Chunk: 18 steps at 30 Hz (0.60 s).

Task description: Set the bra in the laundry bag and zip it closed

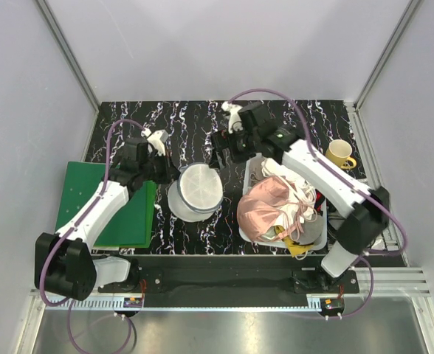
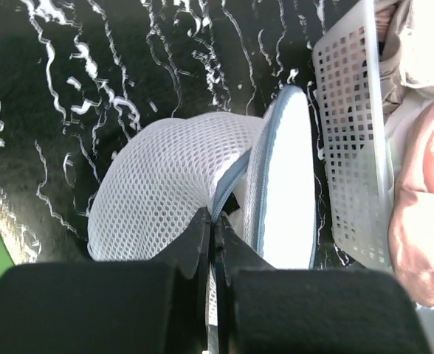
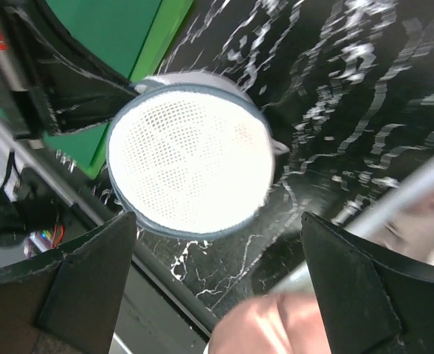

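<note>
The laundry bag [image 1: 195, 190] is a round white mesh bag on the black marbled table. In the left wrist view its mesh body [image 2: 165, 184] bulges left and its round panel [image 2: 283, 177] stands open to the right. My left gripper [image 1: 169, 171] is shut on the bag's zip rim [image 2: 215, 217]. My right gripper [image 1: 218, 155] hovers just behind the bag, open and empty [image 3: 218, 215], looking down on the bag [image 3: 187, 162]. The bra is not clearly in view; only a small dark patch shows in the bag's opening.
A white rectangular basket [image 1: 248, 173] stands right of the bag, holding a shiny pink garment [image 1: 269, 206] and white cloth. A green board [image 1: 106, 203] lies at the left. A yellow mug [image 1: 340, 155] stands at the far right. The basket wall [image 2: 346, 110] is close beside the bag.
</note>
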Motion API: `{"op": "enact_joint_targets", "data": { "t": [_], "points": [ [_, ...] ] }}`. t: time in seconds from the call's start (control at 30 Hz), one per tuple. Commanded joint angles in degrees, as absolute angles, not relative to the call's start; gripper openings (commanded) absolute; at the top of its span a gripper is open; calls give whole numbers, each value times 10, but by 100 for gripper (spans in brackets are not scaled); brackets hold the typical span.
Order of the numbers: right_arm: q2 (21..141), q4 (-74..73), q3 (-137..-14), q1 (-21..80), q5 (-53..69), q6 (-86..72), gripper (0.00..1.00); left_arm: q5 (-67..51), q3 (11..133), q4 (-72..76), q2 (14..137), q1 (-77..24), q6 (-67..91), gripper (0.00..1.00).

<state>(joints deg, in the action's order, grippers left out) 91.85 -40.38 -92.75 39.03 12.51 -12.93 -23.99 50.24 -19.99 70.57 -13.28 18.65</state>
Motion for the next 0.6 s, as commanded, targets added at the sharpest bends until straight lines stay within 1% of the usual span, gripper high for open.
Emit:
{"op": "enact_joint_targets", "data": {
  "t": [0.0, 0.13, 0.2, 0.27, 0.37, 0.43, 0.57],
  "points": [
    [1011, -353, -932, 374, 277, -87, 100, -279, 493, -141, 690, -134, 156, 0],
    [1063, -326, -932, 335, 362, -52, 100, -282, 485, -143, 670, -134, 141, 0],
    [1069, -316, -899, 327, 411, -16, 100, -291, 484, -151, 665, -134, 131, 0],
    [1061, -281, -854, 320, 434, -4, 100, -300, 483, -163, 660, -133, 107, 0],
    [1061, -235, -813, 320, 481, -4, 100, -307, 478, -164, 652, -133, 82, 0],
    [1069, -208, -806, 320, 510, -4, 100, -311, 475, -163, 651, -132, 75, 0],
    [1099, -157, -801, 323, 553, -53, 99, -335, 483, -165, 657, -131, 69, 0]
  ]
}}
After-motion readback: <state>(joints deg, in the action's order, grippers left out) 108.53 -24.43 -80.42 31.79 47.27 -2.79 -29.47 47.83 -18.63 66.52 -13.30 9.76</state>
